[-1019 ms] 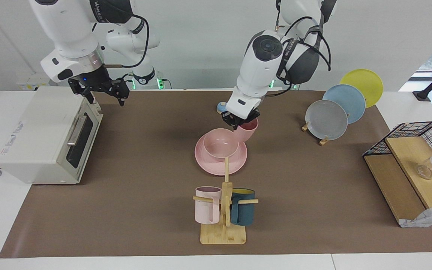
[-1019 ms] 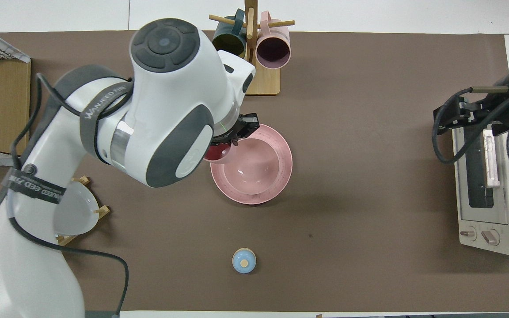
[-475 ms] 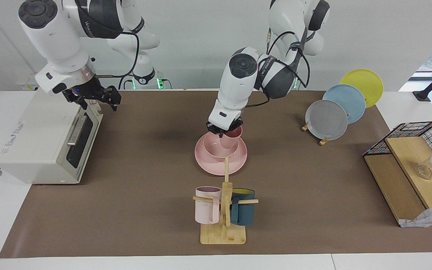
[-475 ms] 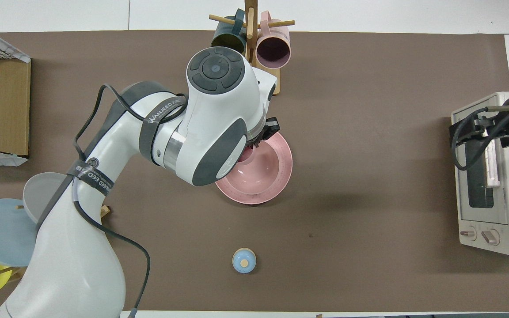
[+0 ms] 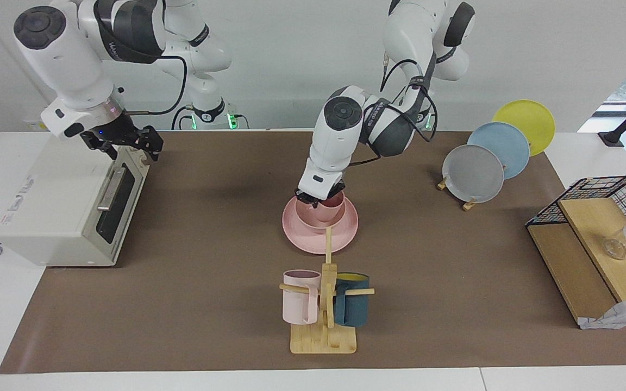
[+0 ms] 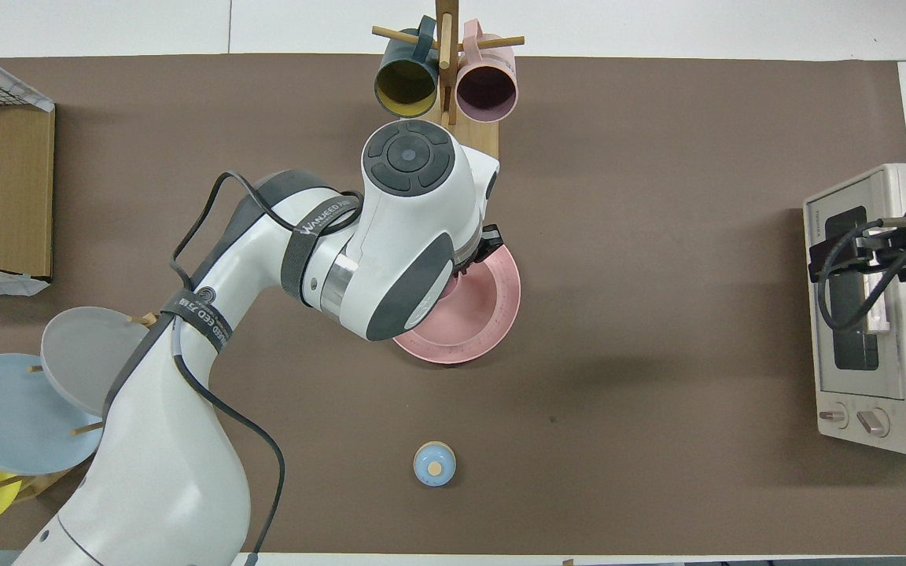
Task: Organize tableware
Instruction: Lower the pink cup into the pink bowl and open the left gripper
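nearest to me on the brown tabletop (image 5: 210, 244) sits a small blue knob-topped lid (image 6: 434, 463), alone and well apart from the rest. toward my left arm's end stand three tilted plates on a wooden rack: yellow plate (image 5: 525, 126), blue plate (image 5: 500, 149) and grey plate (image 5: 475, 173). at my right arm's end is the toaster oven (image 5: 68, 203), and my right tool (image 5: 128, 142) hangs over its top edge, waiting; its fingers stand wide open.

farther out, in the middle, lies the salmon-pink plate (image 5: 345, 231) with the matching bowl (image 5: 315, 217) resting on it. my left tool (image 5: 318, 199) is down at the bowl, pinching the rim of the small pink cup (image 5: 333, 202), which stands upright inside the bowl. seen from overhead, my left arm covers most of the bowl and cup, leaving the plate's rim (image 6: 500, 314) bare.

farthest from me is the wooden mug tree (image 5: 325, 315), with a pale pink mug (image 5: 299, 296) and a dark teal mug (image 5: 352, 306) hung on its pegs.
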